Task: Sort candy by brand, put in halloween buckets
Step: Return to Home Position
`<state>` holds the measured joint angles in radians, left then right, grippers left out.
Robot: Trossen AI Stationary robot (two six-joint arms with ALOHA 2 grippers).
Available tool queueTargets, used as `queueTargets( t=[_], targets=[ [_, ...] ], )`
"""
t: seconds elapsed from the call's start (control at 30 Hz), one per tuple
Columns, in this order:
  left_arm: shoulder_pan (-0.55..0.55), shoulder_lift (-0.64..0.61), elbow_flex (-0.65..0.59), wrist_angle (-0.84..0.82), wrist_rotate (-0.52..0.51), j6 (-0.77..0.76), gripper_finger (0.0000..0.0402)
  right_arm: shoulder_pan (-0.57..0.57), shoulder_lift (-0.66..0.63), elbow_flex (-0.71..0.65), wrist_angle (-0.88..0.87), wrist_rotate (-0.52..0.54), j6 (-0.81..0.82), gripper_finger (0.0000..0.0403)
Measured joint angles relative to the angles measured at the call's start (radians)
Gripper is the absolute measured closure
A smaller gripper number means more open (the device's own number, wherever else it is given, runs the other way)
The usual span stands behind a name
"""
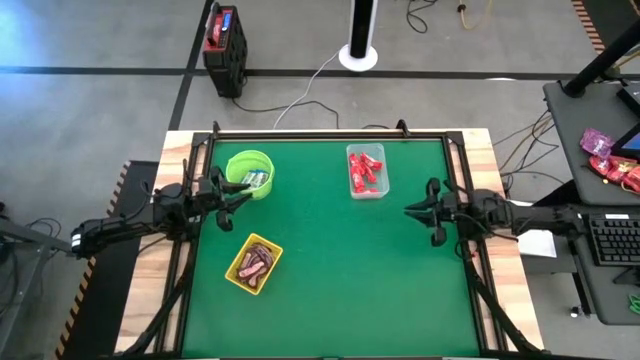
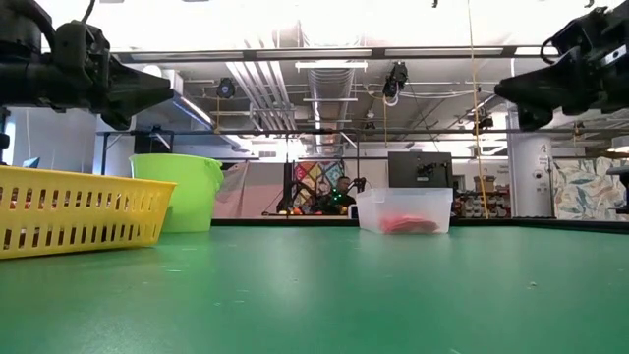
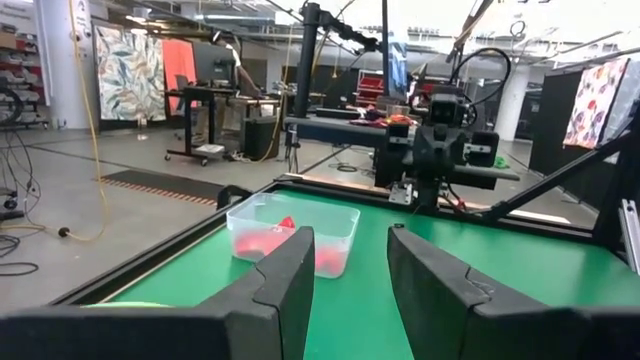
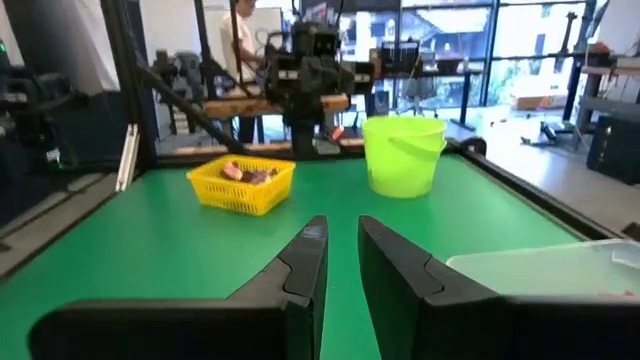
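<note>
Three containers stand on the green mat. A lime-green bucket (image 1: 250,172) at the far left holds blue-and-white candy (image 1: 258,179). A clear tub (image 1: 366,171) at the far middle holds red candy (image 1: 367,173). A yellow basket (image 1: 254,263) at the near left holds dark brown candy (image 1: 256,262). My left gripper (image 1: 238,195) hovers level at the mat's left edge, between the bucket and the basket, open with nothing between its fingers (image 3: 350,240). My right gripper (image 1: 408,210) hovers level at the right edge, its fingers (image 4: 340,228) a narrow gap apart and holding nothing.
A black rail (image 1: 320,133) frames the mat. Bare green mat (image 1: 350,280) stretches across the middle and the near side. A person (image 4: 240,40) stands in the room beyond the table's left side.
</note>
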<state>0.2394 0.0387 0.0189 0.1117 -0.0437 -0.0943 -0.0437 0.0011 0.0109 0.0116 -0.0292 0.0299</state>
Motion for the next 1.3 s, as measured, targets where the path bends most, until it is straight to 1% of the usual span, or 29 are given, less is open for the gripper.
queueTargets(
  t=[0.33, 0.6, 1.3],
  targets=[
    [0.000, 0.004, 0.000, -0.002, 0.000, 0.000, 0.0288, 0.000, -0.001, 0.000, 0.000, 0.005, 0.033, 0.0351],
    [0.000, 0.006, 0.000, -0.002, 0.001, 0.000, 0.0288, 0.000, 0.022, 0.000, 0.012, 0.004, 0.026, 0.0351],
    [0.000, 0.006, 0.000, -0.001, 0.001, 0.000, 0.0288, 0.000, 0.022, 0.000, 0.019, 0.004, 0.022, 0.0351]
  ],
)
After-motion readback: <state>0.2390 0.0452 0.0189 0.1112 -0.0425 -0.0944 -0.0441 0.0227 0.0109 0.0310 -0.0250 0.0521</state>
